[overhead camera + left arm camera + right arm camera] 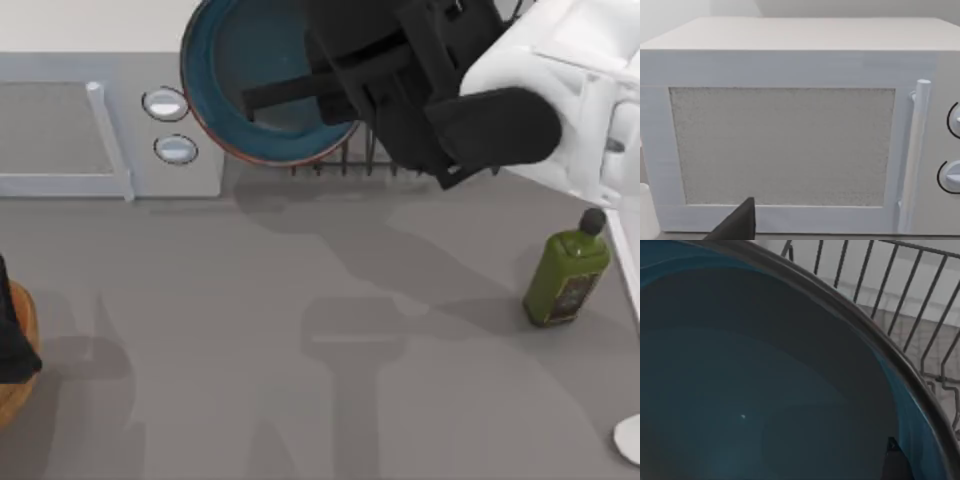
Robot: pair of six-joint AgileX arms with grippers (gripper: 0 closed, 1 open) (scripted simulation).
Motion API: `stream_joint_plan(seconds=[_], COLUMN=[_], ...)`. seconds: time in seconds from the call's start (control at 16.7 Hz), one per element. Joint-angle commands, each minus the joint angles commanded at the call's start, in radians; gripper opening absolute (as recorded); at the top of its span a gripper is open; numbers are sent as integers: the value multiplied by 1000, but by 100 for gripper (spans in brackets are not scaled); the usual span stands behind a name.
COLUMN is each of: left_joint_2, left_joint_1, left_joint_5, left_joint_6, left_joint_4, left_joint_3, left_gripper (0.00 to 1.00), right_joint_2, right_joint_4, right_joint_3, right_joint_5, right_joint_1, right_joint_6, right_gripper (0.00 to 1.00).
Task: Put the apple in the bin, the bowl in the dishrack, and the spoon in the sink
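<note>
My right gripper (pixel 262 98) is closed on the rim of the bowl (pixel 235 60), holding it up at the back of the table. From left to right in the top view: the bin (pixel 14 375) at the left edge, the white microwave (pixel 110 140), the raised teal bowl, the dishrack (pixel 345 160) bars just beneath it, then a green oil bottle (pixel 566 275).
</note>
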Motion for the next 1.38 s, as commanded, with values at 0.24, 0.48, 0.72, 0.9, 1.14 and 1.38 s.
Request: stream_joint_plan(seconds=[0.24, 0.48, 0.72, 0.9, 1.14, 1.38], left_joint_2=[0, 0, 0, 0, 0, 0], left_joint_1=[0, 0, 0, 0, 0, 0], left_joint_5=[0, 0, 0, 0, 0, 0], left_joint_6=[0, 0, 0, 0, 0, 0], left_joint_4=[0, 0, 0, 0, 0, 0], left_joint_3=[0, 0, 0, 0, 0, 0], left_gripper=[100, 100, 100, 100, 100, 100], right_joint_2=[-119, -227, -240, -236, -130, 82], right_joint_4=[311, 462, 477, 478, 587, 848], right_joint_3=[-20, -71, -83, -78, -85, -119], right_joint_5=[264, 398, 407, 404, 345, 222], right_joint_1=[35, 118, 135, 129, 65, -63], right_joint_6=[-138, -272, -290, -287, -289, -297], right_gripper=[0, 0, 0, 0, 0, 0])
